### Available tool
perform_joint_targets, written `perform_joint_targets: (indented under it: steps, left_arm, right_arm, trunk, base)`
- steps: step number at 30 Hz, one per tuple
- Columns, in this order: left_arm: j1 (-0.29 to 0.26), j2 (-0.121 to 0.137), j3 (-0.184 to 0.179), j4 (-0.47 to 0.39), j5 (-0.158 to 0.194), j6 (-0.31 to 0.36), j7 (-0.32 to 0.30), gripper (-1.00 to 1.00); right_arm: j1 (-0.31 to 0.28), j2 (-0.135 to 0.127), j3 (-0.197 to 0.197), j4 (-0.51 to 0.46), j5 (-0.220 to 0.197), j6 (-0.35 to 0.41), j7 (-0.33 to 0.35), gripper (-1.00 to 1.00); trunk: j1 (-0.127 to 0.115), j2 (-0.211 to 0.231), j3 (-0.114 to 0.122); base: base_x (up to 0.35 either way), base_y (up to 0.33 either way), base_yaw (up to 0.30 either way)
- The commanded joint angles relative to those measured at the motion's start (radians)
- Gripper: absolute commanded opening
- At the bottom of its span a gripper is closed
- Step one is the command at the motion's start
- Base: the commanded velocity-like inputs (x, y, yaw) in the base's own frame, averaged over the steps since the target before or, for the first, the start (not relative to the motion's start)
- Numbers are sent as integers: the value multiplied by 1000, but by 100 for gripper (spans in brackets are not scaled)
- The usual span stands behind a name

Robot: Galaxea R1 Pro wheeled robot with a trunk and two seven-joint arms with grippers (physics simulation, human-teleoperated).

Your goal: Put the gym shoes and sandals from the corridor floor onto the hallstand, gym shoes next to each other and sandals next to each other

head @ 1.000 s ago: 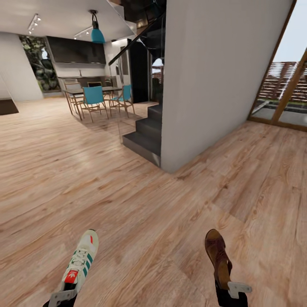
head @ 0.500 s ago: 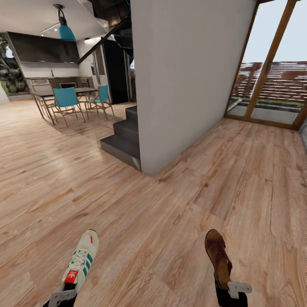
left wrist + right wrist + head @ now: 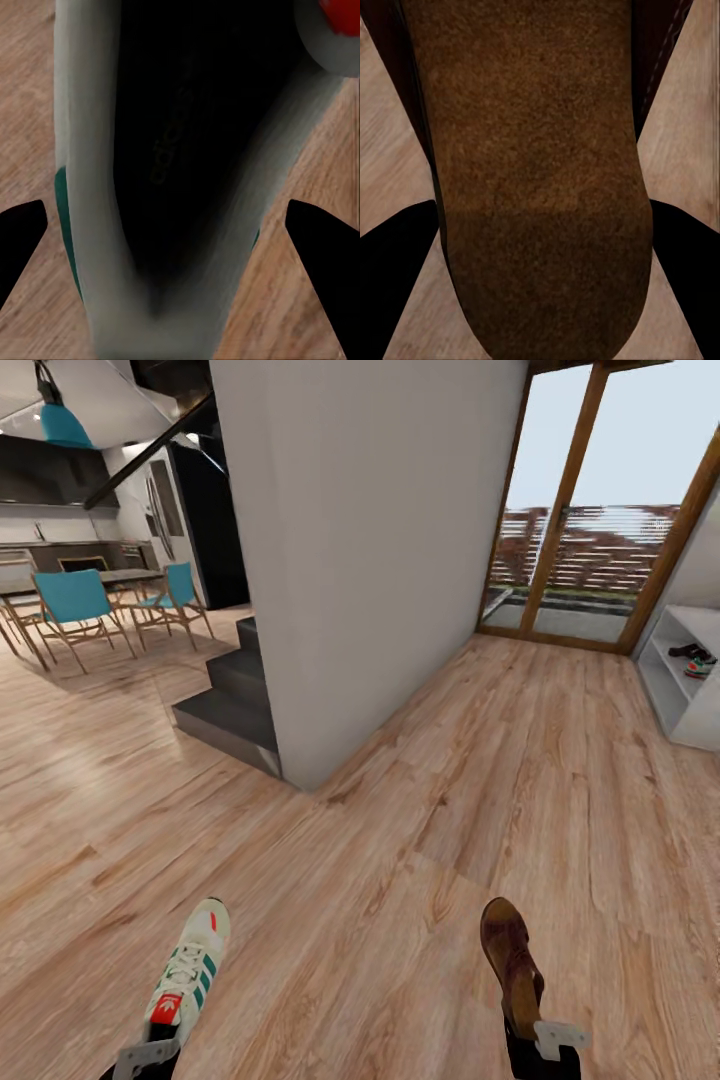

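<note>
I am carrying 1 gym shoe (image 3: 190, 970) pinched in the left gripper (image 3: 150, 1050) and 1 sandal (image 3: 510, 960) pinched in the right gripper (image 3: 545, 1040), both held above the corridor floor (image 3: 400, 840). The hallstand (image 3: 680, 690) is standing well ahead to my right, past the white wall (image 3: 370, 550), and 2 shoes (1 dark, 1 white and green) are already sitting on its shelf. I judge the task half done. The sneaker's smooth white upper is contrasting with the sandal's grainy brown sole (image 3: 540, 180).
</note>
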Motion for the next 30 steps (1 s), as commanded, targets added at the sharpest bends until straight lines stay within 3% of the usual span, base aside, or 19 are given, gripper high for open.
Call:
perform_joint_targets:
  steps: [1, 30]
  left_arm:
    - [-1, 0, 9, 0, -4, -3, -6, -100]
    - [-1, 1, 10, 0, -1, -3, -6, -100]
  right_arm:
    - [-1, 1, -6, 1, 10, -4, -2, -100]
    - [-1, 2, -6, 1, 10, -4, -3, -100]
  trunk:
    - [0, 0, -1]
    - [0, 0, -1]
  base:
    - [317, -28, -267]
    - [330, -2, -267]
